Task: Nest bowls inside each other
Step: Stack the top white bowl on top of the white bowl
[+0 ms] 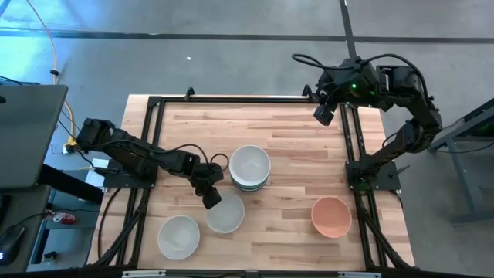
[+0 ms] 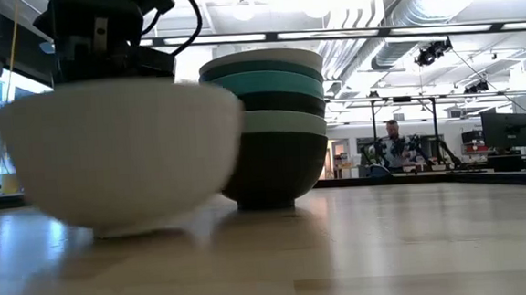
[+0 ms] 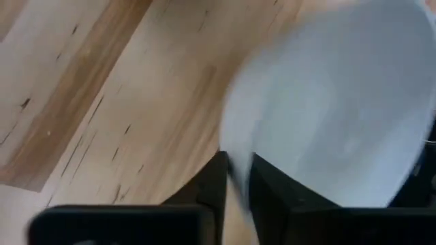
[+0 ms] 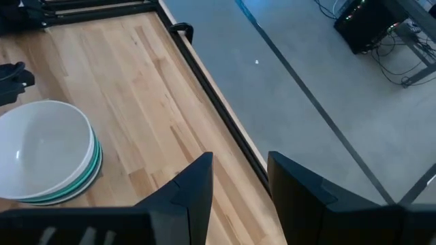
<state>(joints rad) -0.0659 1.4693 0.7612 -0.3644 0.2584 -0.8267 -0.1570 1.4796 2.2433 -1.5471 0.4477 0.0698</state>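
A white bowl [image 1: 225,214] sits near the table's near edge, with my left gripper [image 1: 211,198] shut on its left rim; it fills the left half of the low view [image 2: 121,147]. Just behind it stands a stack of several nested bowls [image 1: 249,167], white on top, then teal, dark green, mint and black bands [image 2: 270,120], resting on its black base. A second white bowl [image 1: 178,235] lies near the near-left corner, and a salmon pink bowl [image 1: 332,216] near the right side. My right gripper [image 1: 324,113] hangs open, raised over the far right edge. My left gripper [image 3: 237,187] pinches the white bowl's rim [image 3: 235,163] on its left side, one finger [image 3: 272,194] inside the bowl and the other [image 3: 212,184] outside. The fingers come slanting down from the table's left. The bowl stays upright, and its base [image 2: 140,230] is at the tabletop; whether it touches, I cannot tell.
A black frame rail [image 1: 351,154] runs along the table's sides and far edge. Bare wood lies between the stack and the salmon bowl. The right wrist view shows the stack [image 4: 41,153] and the floor beyond the table's edge. A person [image 2: 393,144] is far off in the room.
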